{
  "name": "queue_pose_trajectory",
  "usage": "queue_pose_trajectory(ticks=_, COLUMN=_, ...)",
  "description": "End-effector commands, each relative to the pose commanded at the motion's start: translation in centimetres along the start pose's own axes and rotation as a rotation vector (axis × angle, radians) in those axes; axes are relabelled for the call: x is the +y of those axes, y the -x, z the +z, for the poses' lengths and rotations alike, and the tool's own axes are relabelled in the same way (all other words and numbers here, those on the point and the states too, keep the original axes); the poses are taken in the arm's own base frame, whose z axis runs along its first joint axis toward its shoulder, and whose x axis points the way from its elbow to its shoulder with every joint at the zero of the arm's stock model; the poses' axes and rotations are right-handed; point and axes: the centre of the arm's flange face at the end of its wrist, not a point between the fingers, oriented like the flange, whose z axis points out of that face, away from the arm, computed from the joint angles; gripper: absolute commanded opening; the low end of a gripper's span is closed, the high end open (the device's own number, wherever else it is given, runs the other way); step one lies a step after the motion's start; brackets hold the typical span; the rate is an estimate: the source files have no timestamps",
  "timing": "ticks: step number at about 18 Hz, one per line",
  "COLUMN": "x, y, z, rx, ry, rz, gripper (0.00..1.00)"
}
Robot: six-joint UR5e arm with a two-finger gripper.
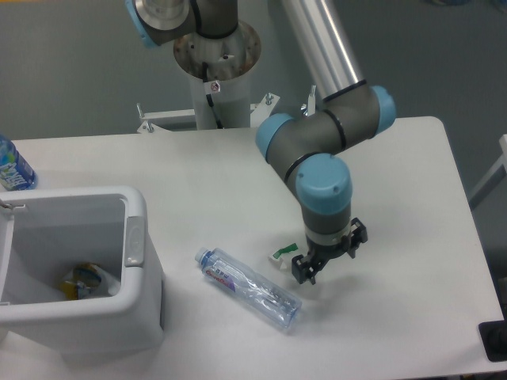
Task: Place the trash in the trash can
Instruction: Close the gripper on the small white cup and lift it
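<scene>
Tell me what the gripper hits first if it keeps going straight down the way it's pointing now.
Most likely the small white cup, whose green strip shows just left of the gripper. The gripper points down and hides most of the cup, so depth is uncertain. If it misses, it meets the table.

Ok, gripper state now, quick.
Gripper: right over the small white cup piece, which it mostly hides; it is open.

end effector over cup piece
</scene>
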Motion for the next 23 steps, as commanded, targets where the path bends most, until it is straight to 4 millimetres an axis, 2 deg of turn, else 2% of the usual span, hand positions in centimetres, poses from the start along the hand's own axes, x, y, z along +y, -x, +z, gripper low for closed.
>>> queue_pose_trajectory(ticks=2, x=0.1, y=-0.9, z=0.0, rx=0.001, ry=-0.001, rz=0.01, gripper=1.0)
queue_pose_trajectory(ticks=4, x=0.3, y=-1.1, z=0.8, rx=-0.003, ry=0.012, rz=0.015, gripper=1.0)
queue_pose_trajectory(ticks=7, x=-0.1, y=-0.9, z=0.2, rx=-0.001, ry=0.0, rz=0.015, gripper=1.0)
queue_pose_trajectory(ticks=9, x=0.1, y=-0.9, z=0.6, rx=-0.003, ry=0.007, rz=0.018, gripper=1.0)
queue_pose_trajectory(ticks=12, x=-1.1, y=-0.9, z=-0.6, rx=0.002, ry=-0.024, rz=0.011, gripper=1.0)
queue_pose_trajectory(ticks=16, x=-0.9, y=-1.1, z=0.2, rx=-0.003, ry=-0.01, rz=0.011, gripper=1.0)
queue_pose_trajectory(ticks=18, x=-0.4, y=-1.2, z=0.6, rx=-0.007, ry=0.004, rz=0.014, gripper=1.0)
queue_pose_trajectory(ticks=21, x=2.2, y=-1.8, z=2.2, rx=-0.05, ry=0.047, rz=0.042, gripper=1.0)
queue_pose_trajectory(ticks=23, x=2.6, y=-2.1, z=2.5, rx=-0.092, ry=0.053, rz=0.056, gripper=1.0)
